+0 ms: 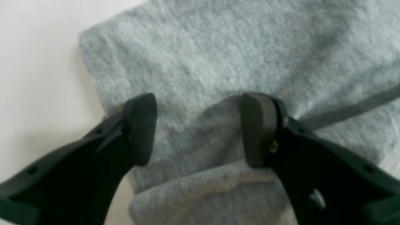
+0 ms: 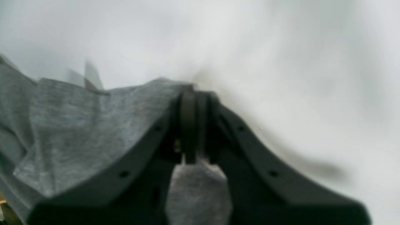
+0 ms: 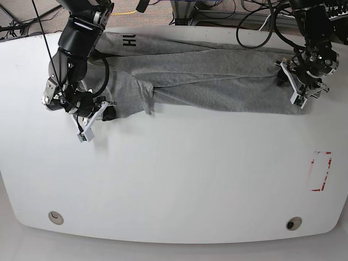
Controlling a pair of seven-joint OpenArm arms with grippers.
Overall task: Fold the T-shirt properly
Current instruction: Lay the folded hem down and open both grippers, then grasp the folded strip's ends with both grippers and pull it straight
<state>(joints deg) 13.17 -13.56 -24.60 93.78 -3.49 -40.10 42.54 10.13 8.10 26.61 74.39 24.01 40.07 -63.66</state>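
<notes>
The heather-grey T-shirt (image 3: 206,76) lies stretched in a long, wrinkled band across the far half of the white table, with black lettering (image 3: 129,40) at its far left. My left gripper (image 3: 290,87) is open, its fingers (image 1: 140,128) straddling a folded edge of the T-shirt (image 1: 218,56) at the cloth's right end. My right gripper (image 3: 107,112) is closing on the near left edge of the T-shirt (image 2: 78,125), with the fingertips (image 2: 187,100) pinching the cloth low over the table. Both wrist views are blurred.
The white table (image 3: 179,179) stretches toward the front edge. A red-outlined mark (image 3: 321,171) sits at its right side. Two round holes (image 3: 54,217) (image 3: 293,223) are near the front edge. Cables and stands lie beyond the far edge.
</notes>
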